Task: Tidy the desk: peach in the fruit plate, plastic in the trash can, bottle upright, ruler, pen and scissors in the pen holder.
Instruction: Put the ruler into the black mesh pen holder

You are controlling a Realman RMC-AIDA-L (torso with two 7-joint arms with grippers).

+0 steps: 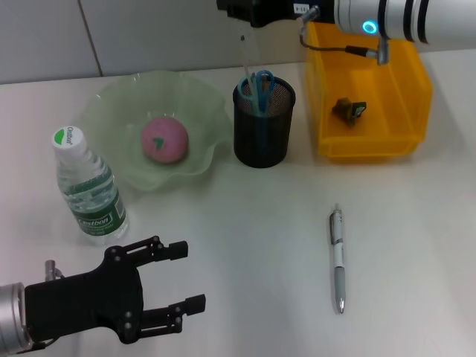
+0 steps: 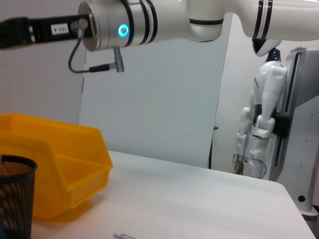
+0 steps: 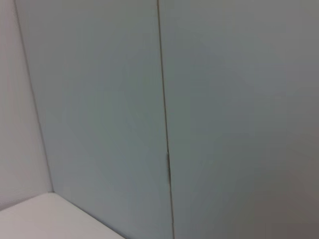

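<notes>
A pink peach (image 1: 163,139) lies in the green fruit plate (image 1: 111,111). The water bottle (image 1: 89,190) stands upright to the plate's left. The black mesh pen holder (image 1: 264,134) holds blue scissors (image 1: 260,89) and a clear ruler (image 1: 245,59) that sticks up. My right gripper (image 1: 253,13) holds the ruler's top end. A silver pen (image 1: 338,260) lies on the table at the right front. A crumpled plastic piece (image 1: 349,109) lies in the yellow bin (image 1: 405,74). My left gripper (image 1: 190,275) is open and empty at the front left, below the bottle.
The left wrist view shows the yellow bin (image 2: 60,164), the pen holder's rim (image 2: 15,164), the pen's tip (image 2: 123,236) and my right arm (image 2: 124,27) overhead. A white wall stands behind the table. The right wrist view shows wall and a corner of the table.
</notes>
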